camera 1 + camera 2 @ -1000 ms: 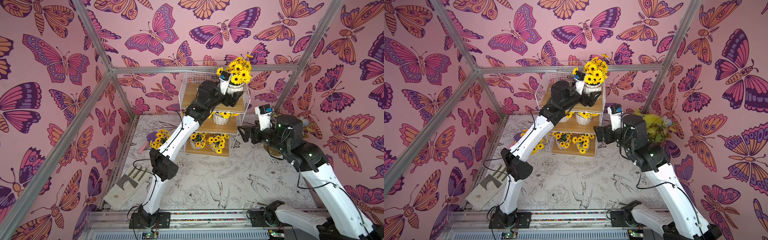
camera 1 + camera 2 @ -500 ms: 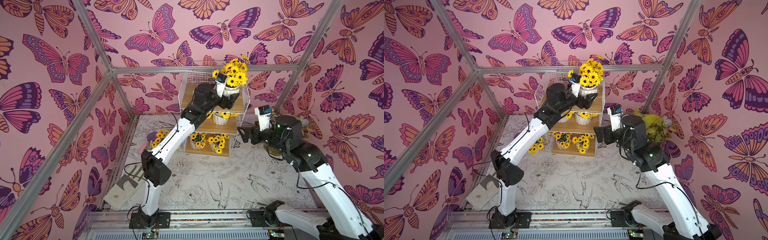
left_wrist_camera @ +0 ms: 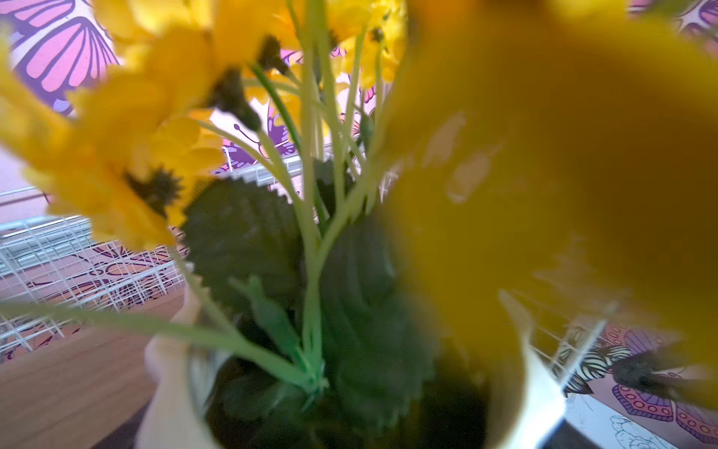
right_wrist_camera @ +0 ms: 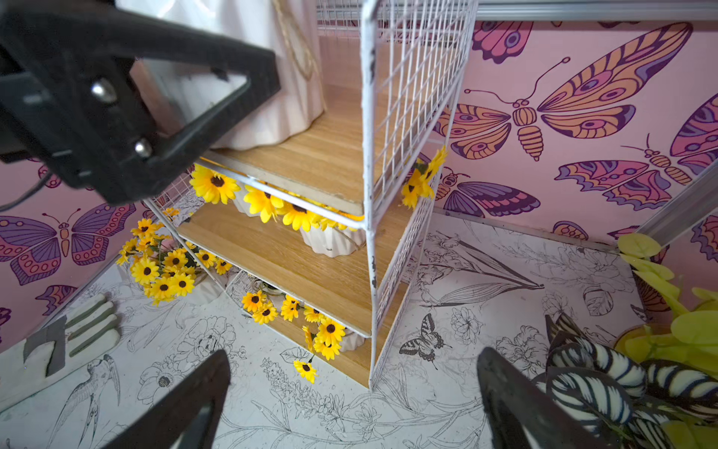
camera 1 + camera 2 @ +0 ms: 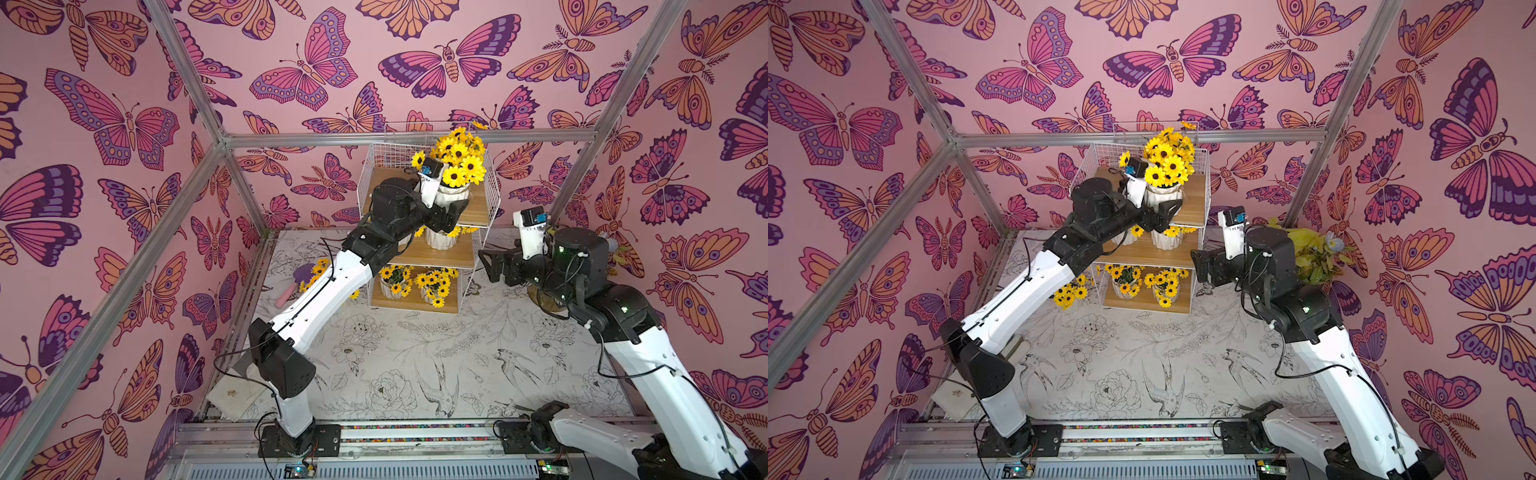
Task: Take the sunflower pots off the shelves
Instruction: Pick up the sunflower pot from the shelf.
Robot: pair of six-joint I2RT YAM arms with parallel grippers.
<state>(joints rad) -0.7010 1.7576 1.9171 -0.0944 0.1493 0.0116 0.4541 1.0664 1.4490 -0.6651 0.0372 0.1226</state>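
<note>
Both arms same build: white shell links, black boxy joint housings. Left arm (image 5: pixel 320 291): thin black cable clipped along the white link, row of small dark holes beside it. Right arm (image 5: pixel 648 374): loose black cables, white ties, green lamps on the black housings. White wrist camera (image 5: pixel 530 230) with blue patch, one per arm. Left claw (image 5: pixel 446 203): black, open triangular finger (image 4: pixel 116 128), two silver screws (image 4: pixel 103 90). Right claw (image 5: pixel 486 266): black tapered fingers (image 4: pixel 186 404). Black base plates (image 5: pixel 299 440) at 6 o'clock.

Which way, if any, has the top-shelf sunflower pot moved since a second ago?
Yes. The sunflower pot shifted left and forward, away from the shelves' right wire side.
</note>
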